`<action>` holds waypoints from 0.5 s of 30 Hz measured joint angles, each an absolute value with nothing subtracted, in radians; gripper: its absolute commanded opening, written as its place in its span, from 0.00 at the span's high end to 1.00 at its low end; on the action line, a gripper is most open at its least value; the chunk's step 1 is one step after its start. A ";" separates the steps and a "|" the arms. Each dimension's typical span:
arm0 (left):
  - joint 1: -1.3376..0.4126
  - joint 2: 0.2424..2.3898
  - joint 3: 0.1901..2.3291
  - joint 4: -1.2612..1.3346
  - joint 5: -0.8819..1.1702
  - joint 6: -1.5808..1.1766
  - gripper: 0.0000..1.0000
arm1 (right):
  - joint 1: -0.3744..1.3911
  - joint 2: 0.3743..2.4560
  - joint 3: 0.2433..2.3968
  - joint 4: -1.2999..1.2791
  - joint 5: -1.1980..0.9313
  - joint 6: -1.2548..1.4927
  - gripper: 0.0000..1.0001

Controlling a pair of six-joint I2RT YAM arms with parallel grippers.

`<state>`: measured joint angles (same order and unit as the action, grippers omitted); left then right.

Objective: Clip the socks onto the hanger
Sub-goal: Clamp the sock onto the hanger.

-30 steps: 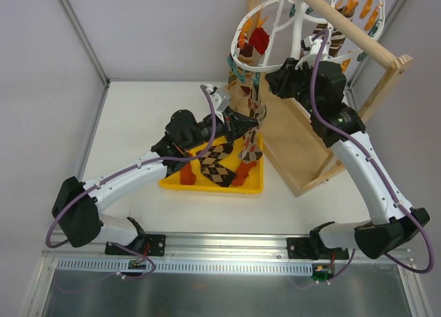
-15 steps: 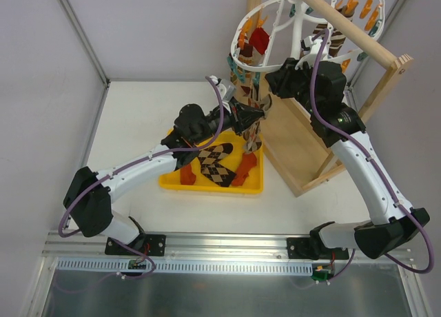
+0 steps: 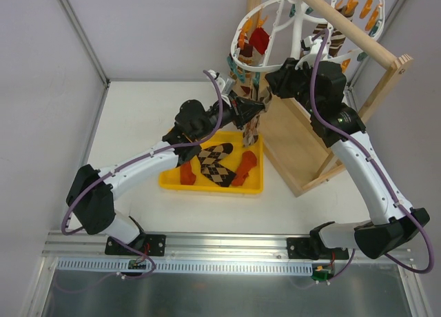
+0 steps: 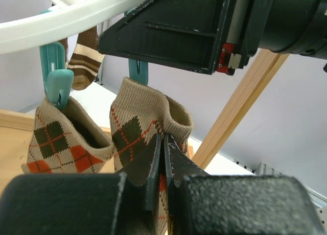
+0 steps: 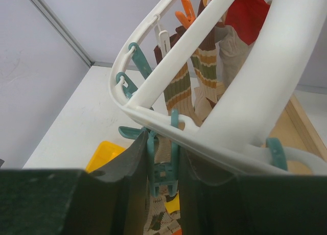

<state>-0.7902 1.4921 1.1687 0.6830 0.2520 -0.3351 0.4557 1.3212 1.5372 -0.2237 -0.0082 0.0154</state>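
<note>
My left gripper is shut on the cuff of a brown-and-beige argyle sock and holds it up under the white hanger ring. In the left wrist view the gripper pinches the cuff right below a teal clothespin. The sock hangs down over the tray in the top view. My right gripper is shut on that teal clothespin, one finger on each side, under the ring. A second argyle sock hangs clipped beside it.
A yellow tray holds argyle socks and orange-red socks. The wooden stand with its rod carries the hanger at the back right. Several striped and red socks hang on the ring.
My left gripper has moved the argyle sock slightly up and toward the back, under the hanger's rim. The right arm has stayed at the clothespin.
</note>
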 measured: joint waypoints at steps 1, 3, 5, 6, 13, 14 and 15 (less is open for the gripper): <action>-0.790 1.497 1.174 0.684 0.252 -0.337 1.00 | 0.456 1.321 1.537 -0.224 -0.008 0.015 0.99; -0.790 1.505 1.182 0.685 0.252 -0.341 1.00 | 0.456 1.321 1.537 -0.224 -0.008 0.015 0.99; -0.790 1.513 1.185 0.686 0.252 -0.345 1.00 | 0.456 1.321 1.537 -0.224 -0.008 0.015 0.99; -0.790 1.516 1.187 0.686 0.252 -0.348 1.00 | 0.456 1.321 1.537 -0.224 -0.008 0.015 0.99; -0.790 1.519 1.183 0.694 0.249 -0.352 1.00 | 0.456 1.319 1.537 -0.224 -0.006 0.015 0.99; -0.790 1.518 1.179 0.696 0.248 -0.352 1.00 | 0.456 1.319 1.537 -0.224 -0.006 0.015 0.99; -0.790 1.518 1.176 0.696 0.245 -0.352 1.00 | 0.456 1.319 1.537 -0.224 -0.006 0.015 0.99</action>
